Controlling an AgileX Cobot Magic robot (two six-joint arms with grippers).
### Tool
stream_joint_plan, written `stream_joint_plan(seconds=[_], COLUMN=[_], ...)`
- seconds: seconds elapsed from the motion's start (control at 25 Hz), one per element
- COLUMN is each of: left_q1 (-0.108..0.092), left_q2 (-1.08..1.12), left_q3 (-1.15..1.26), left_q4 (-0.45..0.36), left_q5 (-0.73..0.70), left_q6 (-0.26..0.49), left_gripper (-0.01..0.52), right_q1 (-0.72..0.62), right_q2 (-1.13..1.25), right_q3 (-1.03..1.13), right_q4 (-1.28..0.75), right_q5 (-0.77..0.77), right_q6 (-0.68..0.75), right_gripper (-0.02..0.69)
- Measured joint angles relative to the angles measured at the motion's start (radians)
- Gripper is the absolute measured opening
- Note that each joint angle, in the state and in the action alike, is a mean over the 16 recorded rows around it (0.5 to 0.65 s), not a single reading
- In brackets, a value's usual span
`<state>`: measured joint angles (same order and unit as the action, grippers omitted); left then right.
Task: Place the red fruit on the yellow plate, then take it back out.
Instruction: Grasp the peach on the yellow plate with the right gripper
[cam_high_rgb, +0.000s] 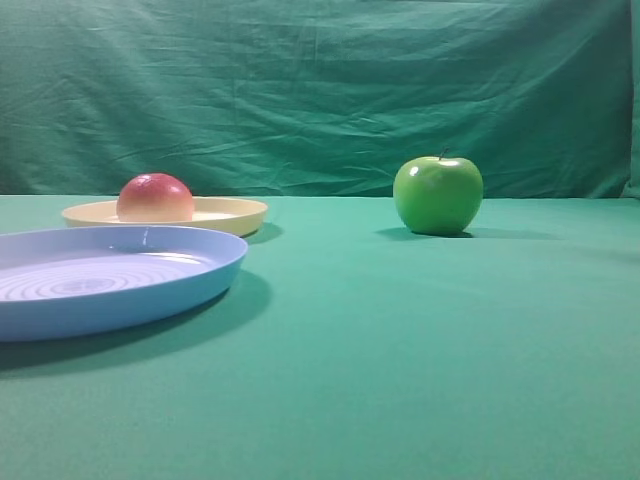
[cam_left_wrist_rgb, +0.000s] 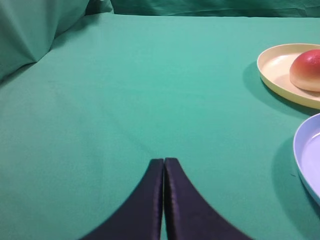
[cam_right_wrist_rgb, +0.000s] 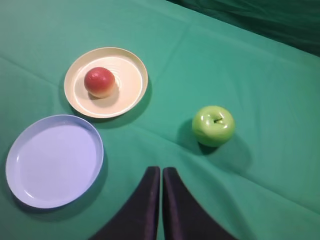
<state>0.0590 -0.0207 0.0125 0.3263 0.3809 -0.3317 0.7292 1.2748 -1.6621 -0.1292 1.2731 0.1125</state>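
Observation:
The red fruit (cam_high_rgb: 155, 198) (cam_right_wrist_rgb: 100, 82) (cam_left_wrist_rgb: 307, 70) rests inside the yellow plate (cam_high_rgb: 232, 213) (cam_right_wrist_rgb: 132, 75) (cam_left_wrist_rgb: 274, 64), towards its left side. High above the cloth, my right gripper (cam_right_wrist_rgb: 161, 170) is shut with nothing between its black fingers; the plate lies far ahead to its left. Low over bare green cloth, my left gripper (cam_left_wrist_rgb: 164, 161) is shut and empty too, with the plate away at its upper right. Neither gripper shows in the exterior view.
A larger light-blue plate (cam_high_rgb: 200, 282) (cam_right_wrist_rgb: 30, 195) (cam_left_wrist_rgb: 300, 155) lies in front of the yellow one. A shiny green apple (cam_high_rgb: 438, 194) (cam_right_wrist_rgb: 213, 125) stands alone to the right. Green cloth covers the table and hangs as a backdrop (cam_high_rgb: 320, 90).

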Motion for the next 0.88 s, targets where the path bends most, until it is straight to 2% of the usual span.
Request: stream_joint_plan(seconds=[0.2, 0.36, 0.56, 0.88], left_q1=[0.0, 0.0, 0.0, 0.0], left_q2=[0.0, 0.0, 0.0, 0.0], left_q3=[0.0, 0.0, 0.0, 0.0], left_q4=[0.0, 0.0, 0.0, 0.0], left_q5=[0.0, 0.0, 0.0, 0.0], left_q6=[0.0, 0.0, 0.0, 0.001], left_gripper=[0.0, 0.0, 0.0, 0.0], right_q1=[-0.013, -0.053, -0.147, -0.367], right_q2=[-0.174, -0.323, -0.513, -0.781], right_q3=[0.187, 0.357, 0.592, 0.961], right_q4=[-0.049, -0.077, -0.094, -0.079], right_q5=[-0.029, -0.113, -0.284, -0.641], right_q6=[0.043, 0.072, 0.098, 0.104], right_gripper=[0.0, 0.0, 0.0, 0.0])
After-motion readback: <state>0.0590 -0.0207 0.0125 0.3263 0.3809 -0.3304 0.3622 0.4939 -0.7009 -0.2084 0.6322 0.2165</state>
